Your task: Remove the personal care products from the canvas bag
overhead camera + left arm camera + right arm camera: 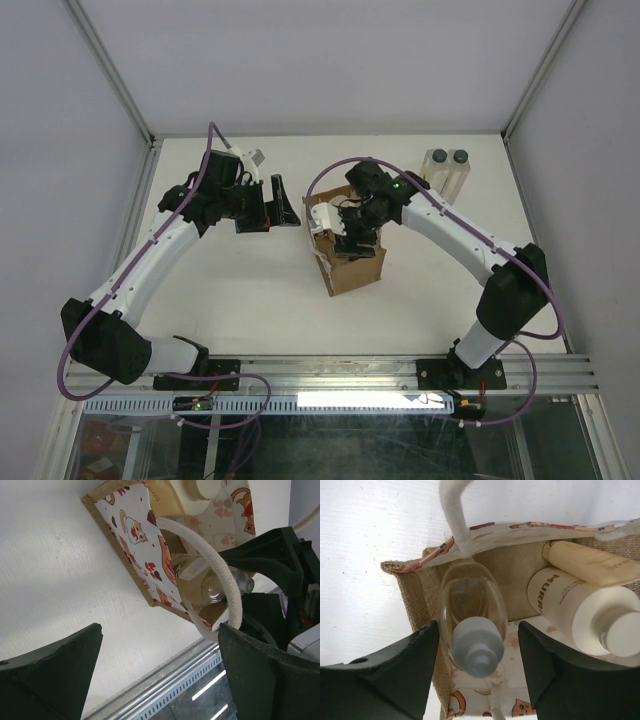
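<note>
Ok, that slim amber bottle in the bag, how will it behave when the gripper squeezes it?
The slim amber bottle looks glossy and rounded, so it may slip or twist between the right gripper's fingers. The loop handle lying by its far end might snag.

The left arm [150, 260] is reached from 7 o'clock toward 12, and the left hand [283, 206] is held wide apart, aimed at 3 o'clock. The right arm [460, 235] is arched from 5 o'clock, and the right hand [350, 238] is pointed downward, fingers spread.

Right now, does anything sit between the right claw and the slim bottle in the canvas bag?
Nothing visible does. The right claw straddles the slim bottle, open, with a gap on each side. The cream handle rises just past the bottle at the canvas bag rim and might snag a lift.
</note>
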`<action>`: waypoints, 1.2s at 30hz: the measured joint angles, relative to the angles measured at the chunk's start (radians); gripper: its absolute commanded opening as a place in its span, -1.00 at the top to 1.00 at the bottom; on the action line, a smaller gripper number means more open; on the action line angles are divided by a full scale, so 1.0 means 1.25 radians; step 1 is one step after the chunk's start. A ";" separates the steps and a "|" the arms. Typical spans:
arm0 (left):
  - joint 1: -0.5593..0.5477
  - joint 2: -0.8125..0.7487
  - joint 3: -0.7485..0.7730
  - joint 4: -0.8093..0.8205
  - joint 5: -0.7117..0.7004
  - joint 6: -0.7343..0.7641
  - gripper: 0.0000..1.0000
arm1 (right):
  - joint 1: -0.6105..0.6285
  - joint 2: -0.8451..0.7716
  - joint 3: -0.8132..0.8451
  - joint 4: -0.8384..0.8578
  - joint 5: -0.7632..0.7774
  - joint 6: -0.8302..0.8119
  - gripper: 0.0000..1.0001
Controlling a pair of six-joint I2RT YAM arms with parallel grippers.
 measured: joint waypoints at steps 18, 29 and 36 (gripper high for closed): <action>0.000 -0.004 0.000 -0.002 -0.007 0.001 -0.98 | 0.017 0.042 -0.053 0.046 0.008 -0.011 0.47; 0.000 -0.004 0.000 -0.003 -0.007 0.001 -0.98 | -0.003 -0.009 -0.064 0.080 -0.010 0.056 1.00; 0.000 -0.004 0.000 -0.007 -0.005 0.001 -0.98 | -0.081 -0.121 -0.063 0.117 -0.072 0.208 1.00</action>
